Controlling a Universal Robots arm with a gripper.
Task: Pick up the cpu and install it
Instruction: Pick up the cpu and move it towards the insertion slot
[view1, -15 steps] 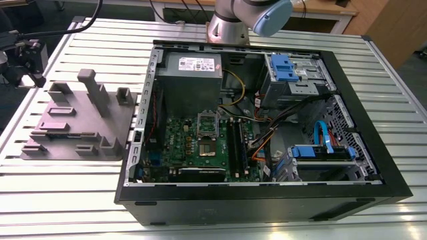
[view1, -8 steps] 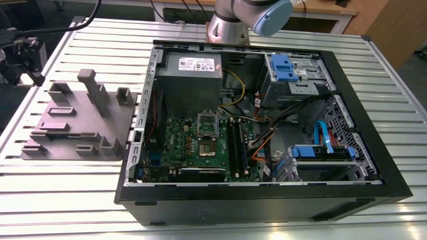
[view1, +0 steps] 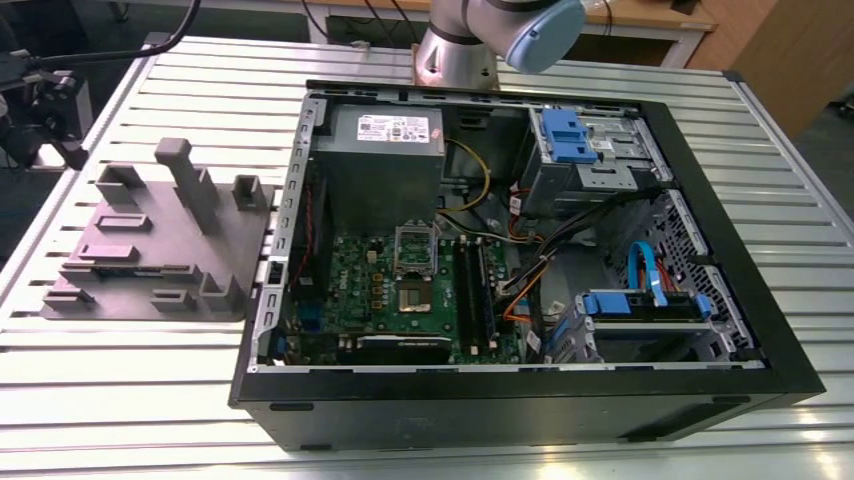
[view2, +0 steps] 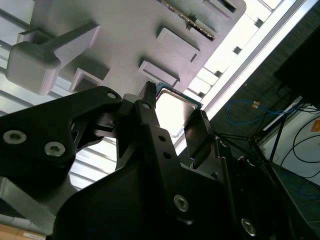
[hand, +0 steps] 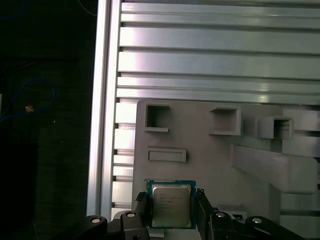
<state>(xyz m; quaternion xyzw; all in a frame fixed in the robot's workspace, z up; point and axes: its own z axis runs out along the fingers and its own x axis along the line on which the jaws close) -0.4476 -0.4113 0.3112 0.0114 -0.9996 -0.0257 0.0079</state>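
Fingers (hand: 141, 212) clamp the cpu (hand: 171, 205) by opposite edges.

silver arm (view1: 454, 60), blue cap (view1: 545, 35), black screwed fingers (view2: 150, 132)

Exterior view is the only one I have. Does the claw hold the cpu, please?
Observer: Yes. In the first wrist view the claw is shut on the cpu, gripping two opposite edges.
Operator: What lies beneath it?
Observer: The grey fixture, close to the edge of the table.
Operator: Which face of the cpu shows?
Observer: Its silvery metal top faces the first wrist camera.
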